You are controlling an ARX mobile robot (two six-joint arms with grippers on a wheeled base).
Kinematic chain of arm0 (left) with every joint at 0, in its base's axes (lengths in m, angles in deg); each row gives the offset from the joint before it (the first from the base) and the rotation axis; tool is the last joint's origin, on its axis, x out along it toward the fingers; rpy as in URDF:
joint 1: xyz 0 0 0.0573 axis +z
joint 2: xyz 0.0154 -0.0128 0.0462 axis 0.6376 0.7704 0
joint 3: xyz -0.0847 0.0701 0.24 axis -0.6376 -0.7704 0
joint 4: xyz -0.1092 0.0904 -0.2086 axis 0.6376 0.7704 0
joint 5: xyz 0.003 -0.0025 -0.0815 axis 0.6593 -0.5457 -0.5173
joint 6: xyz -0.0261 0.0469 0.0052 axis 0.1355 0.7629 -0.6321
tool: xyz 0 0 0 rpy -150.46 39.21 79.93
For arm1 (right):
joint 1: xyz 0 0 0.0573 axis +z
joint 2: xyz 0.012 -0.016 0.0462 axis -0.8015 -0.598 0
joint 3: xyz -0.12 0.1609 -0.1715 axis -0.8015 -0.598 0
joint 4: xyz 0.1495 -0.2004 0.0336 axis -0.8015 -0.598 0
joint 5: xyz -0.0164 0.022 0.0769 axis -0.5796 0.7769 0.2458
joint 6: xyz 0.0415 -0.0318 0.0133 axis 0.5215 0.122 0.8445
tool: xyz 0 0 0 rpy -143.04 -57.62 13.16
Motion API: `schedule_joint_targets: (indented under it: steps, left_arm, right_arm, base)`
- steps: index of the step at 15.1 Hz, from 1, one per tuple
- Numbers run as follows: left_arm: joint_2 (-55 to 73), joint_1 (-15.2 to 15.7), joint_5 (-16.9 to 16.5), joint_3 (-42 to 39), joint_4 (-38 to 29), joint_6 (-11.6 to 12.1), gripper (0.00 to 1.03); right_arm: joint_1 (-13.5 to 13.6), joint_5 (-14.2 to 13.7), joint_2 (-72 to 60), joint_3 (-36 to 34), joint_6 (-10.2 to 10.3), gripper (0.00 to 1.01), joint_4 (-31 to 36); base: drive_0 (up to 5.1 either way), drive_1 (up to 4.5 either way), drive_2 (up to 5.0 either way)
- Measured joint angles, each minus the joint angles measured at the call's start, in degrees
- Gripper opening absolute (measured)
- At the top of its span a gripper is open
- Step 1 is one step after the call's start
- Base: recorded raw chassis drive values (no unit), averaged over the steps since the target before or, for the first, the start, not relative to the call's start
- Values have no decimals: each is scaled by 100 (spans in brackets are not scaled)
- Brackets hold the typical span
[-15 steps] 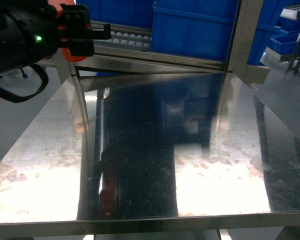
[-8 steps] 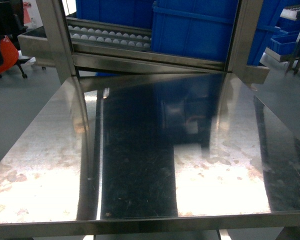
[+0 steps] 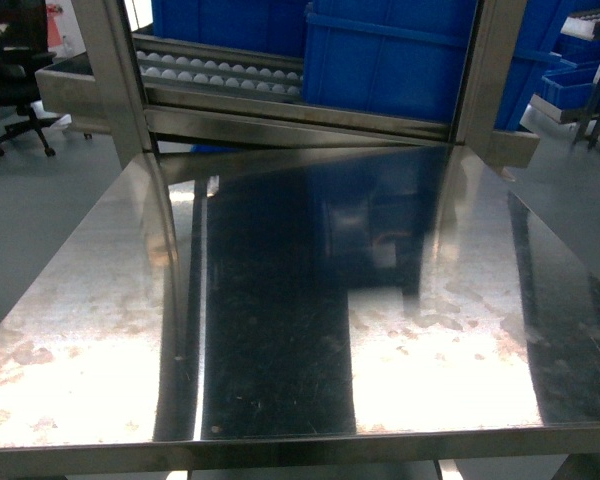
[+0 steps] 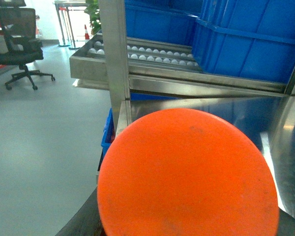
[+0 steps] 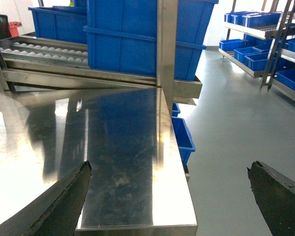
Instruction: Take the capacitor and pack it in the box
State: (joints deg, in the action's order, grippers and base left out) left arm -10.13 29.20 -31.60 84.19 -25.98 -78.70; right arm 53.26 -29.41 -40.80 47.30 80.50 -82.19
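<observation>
On the head view, bare steel table [image 3: 280,330], no box seen; left wrist: capacitor [image 4: 187,174] end-on at left gripper, apparently held; right wrist: right gripper [image 5: 169,196] spread wide, empty.

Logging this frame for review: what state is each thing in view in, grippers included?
Capacitor: close against the left wrist camera, flat orange top filling the lower view.
Left gripper: closed on the capacitor.
Right gripper: open, empty, hanging at the table's right edge.
Steel table: bare and reflective in the head view.
Blue bins: on the roller rack behind.
Pink box: not in view.
</observation>
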Motion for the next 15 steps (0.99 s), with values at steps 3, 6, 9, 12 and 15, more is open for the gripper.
schedule_joint_targets:
  steps: [3,6,9,12,15]
  left_arm:
    - [-442,181,-227,-269,146,2,44]
    - [-846,361,-369,-483,367,2,44]
    - [-1556,723,-859,-752,802,2,44]
    - [-2065,1029,-1080,-1054,802,7,44]
    - [-2691,1036,-1075,-1088,1504,13,44]
  right_arm:
    - [0,0,-2,0,0,98,0]
    - [0,0,-2,0,0,98,2]
    - [0,0,-2,0,0,98,0]
    - [0,0,0,0,0,98,2]
    - [0,0,-2,0,0,98,0]
  base:
    - [0,0,0]
    - [0,0,0]
    - [0,0,0]
    - [0,0,0]
    - [0,0,0]
